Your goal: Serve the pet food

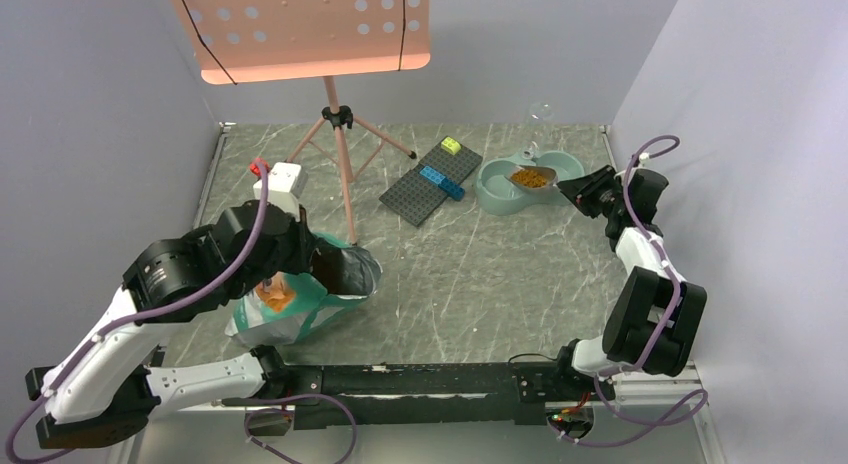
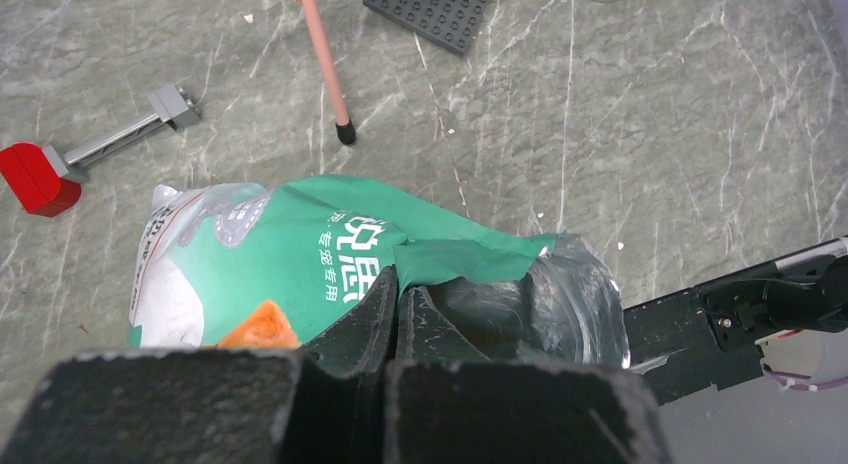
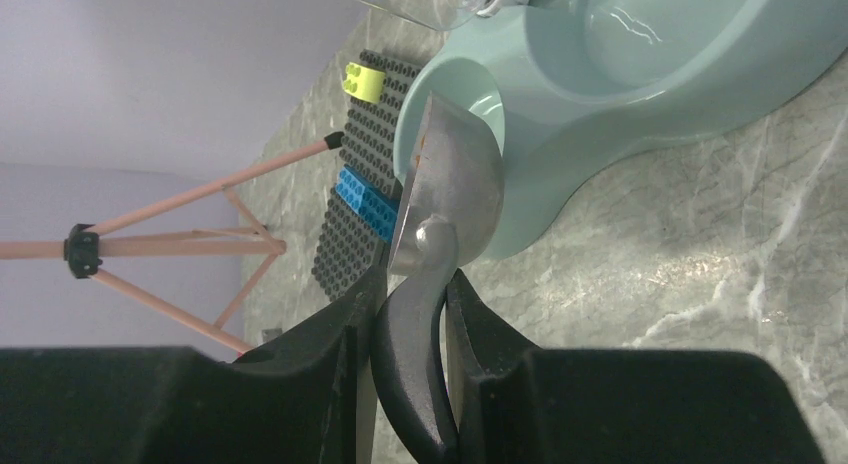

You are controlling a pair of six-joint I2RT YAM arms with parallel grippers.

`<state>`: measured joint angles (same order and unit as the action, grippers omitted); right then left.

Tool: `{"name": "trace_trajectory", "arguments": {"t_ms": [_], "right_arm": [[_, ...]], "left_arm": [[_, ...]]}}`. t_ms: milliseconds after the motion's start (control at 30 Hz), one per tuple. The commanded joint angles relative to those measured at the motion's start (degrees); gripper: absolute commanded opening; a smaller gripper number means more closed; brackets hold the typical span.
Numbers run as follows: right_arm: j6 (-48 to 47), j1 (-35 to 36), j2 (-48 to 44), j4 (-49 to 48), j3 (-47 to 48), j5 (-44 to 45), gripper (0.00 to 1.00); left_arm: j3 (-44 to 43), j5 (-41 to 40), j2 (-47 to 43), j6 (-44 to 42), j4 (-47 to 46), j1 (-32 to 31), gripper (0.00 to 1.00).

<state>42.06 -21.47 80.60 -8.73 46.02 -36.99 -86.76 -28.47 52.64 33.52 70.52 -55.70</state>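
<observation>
Fingers of the right gripper (image 3: 410, 289) clamp the dark handle of a shiny metal scoop (image 3: 450, 184); just beyond them its cup carries small orange-brown kibble pellets (image 1: 531, 178) over the smooth pale blue-grey double bowl (image 3: 640, 94). Left gripper (image 2: 398, 296) pinches tight the rim of the crinkled teal-green bag (image 2: 300, 244).

Table (image 1: 480, 284) is a grey-green marble-look slab with pale veins all over and a few white crumbs scattered around. Near left, a green bag (image 1: 290, 309) is slumped on it, mouth pointing right. Just behind that, a pink tripod stand (image 1: 337, 115) has its feet on the top, with one black-tipped foot close to the bag. A red-ended metal bar (image 2: 35, 179) lies flat near that foot. Far middle, a dark studded baseplate (image 1: 408, 199) sits at an angle. A pale double bowl (image 1: 495, 199) is just beside it on the right, can't tell if they touch.
</observation>
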Motion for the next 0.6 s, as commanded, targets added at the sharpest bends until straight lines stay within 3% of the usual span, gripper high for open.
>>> {"name": "trace_trajectory", "arguments": {"t_ms": [0,267,567], "right_arm": [[-3.3,1.0,0.8,0.9,4.0,0.8,0.0],[-8.4,4.7,2.6,8.1,9.2,6.3,0.0],[-18.3,12.9,7.0,26.2,22.3,19.7,0.0]], "left_arm": [[-4.6,1.1,2.2,-1.0,-11.2,0.1,0.0],[-6.2,5.7,5.8,-1.0,-13.2,0.1,0.0],[-5.5,5.7,4.0,0.0,-12.4,0.1,0.0]]}}
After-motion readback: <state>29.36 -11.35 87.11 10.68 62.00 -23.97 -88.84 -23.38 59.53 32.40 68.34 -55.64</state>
